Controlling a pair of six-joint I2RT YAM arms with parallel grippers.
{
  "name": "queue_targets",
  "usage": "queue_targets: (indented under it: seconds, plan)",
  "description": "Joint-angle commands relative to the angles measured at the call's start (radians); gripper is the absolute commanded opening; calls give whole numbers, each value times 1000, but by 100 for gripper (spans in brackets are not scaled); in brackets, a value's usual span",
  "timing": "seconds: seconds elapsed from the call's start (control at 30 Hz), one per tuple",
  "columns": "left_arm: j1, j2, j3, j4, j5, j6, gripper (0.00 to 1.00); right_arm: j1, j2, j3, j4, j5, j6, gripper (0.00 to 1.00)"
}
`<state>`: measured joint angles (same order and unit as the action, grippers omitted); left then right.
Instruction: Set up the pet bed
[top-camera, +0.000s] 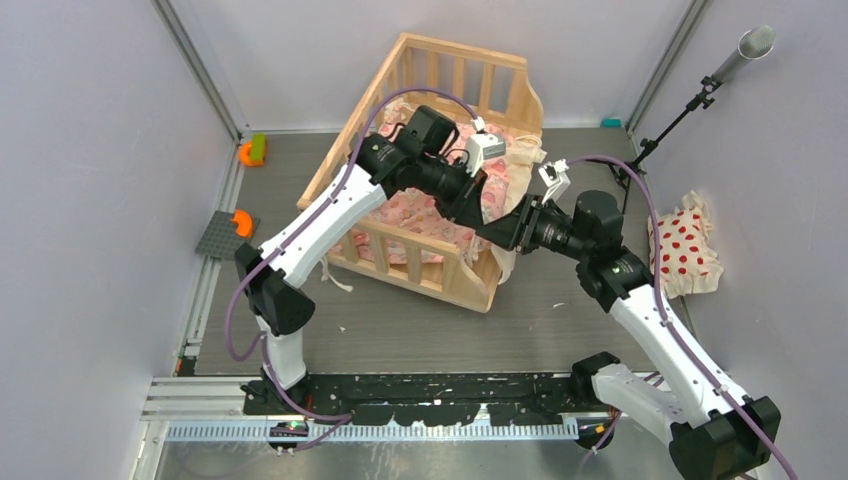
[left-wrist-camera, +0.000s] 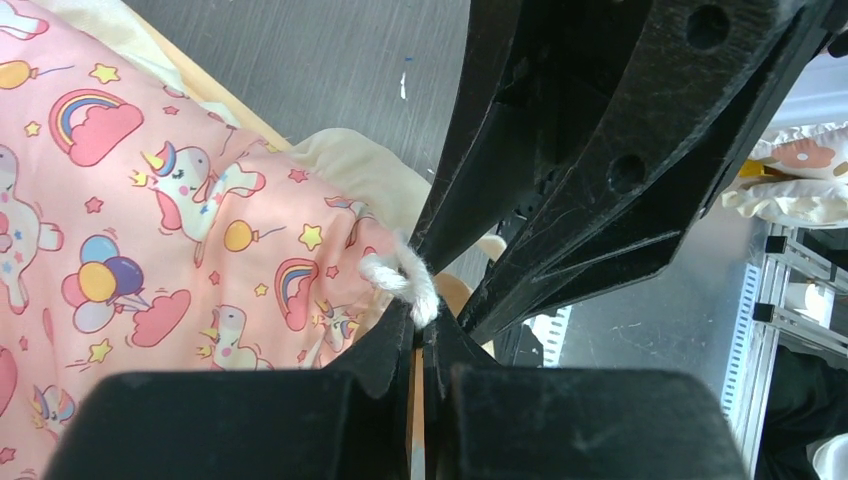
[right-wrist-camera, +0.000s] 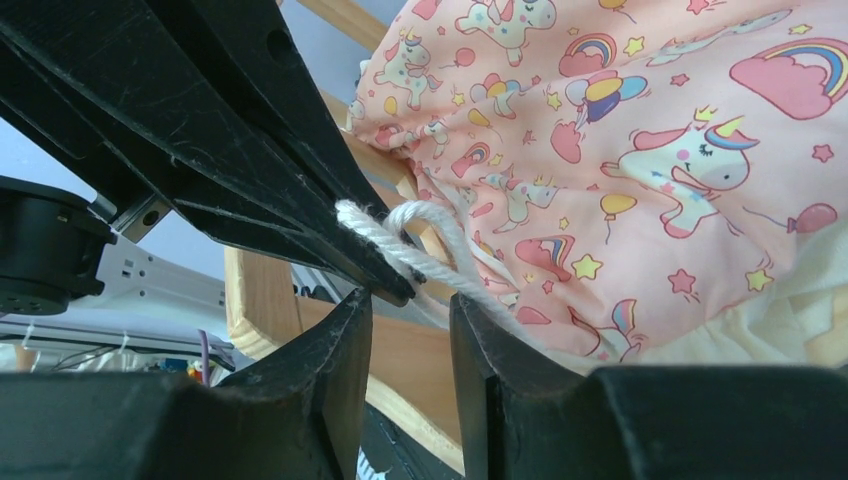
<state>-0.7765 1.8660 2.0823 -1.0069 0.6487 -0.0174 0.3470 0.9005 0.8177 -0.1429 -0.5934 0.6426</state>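
While the left gripper pinches the twisted white cord of the soft pink cushion, the right gripper stands narrowly open beside it. The slatted wooden pet bed sits mid-table, its front rail well apart from the near edge.

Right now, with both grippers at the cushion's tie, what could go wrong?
1. The left gripper pinches the white cord only at its very fingertips, so a tug could slip it free.
2. The right gripper stands open almost against the left's fingers. Closing on the loop could strike them.
3. The pink cushion lies spread inside the pet bed, so pulling the cord might drag it out.
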Motion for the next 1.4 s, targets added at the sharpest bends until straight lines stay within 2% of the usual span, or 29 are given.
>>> queue_targets:
  seconds: [0.0,0.27,0.57,0.67,0.8,1.0,1.07,1.17,1.27,1.37]
  plan:
    - [5,-24,13,9,45,-5,0,3,25,-13,109,1,15,40]
    - [14,-31,2,37,74,-20,0,5,57,-27,136,-15,12,39]
    - [29,-39,-29,92,117,-58,0,16,77,-48,195,-32,20,31]
    - [33,-48,-42,117,120,-73,0,20,83,-53,203,-33,20,37]
    - [41,-54,-47,136,128,-85,0,24,92,-55,205,-34,16,38]
    - [46,-54,-52,120,120,-72,0,23,92,-60,208,-31,20,32]
    - [49,-55,-57,114,117,-66,0,24,87,-64,207,-31,19,33]
    - [53,-59,-62,110,114,-58,0,24,78,-66,198,-26,13,42]
    - [58,-61,-62,105,110,-51,0,23,67,-64,190,-21,11,45]
    - [63,-61,-61,98,106,-47,0,24,60,-58,182,-19,8,43]
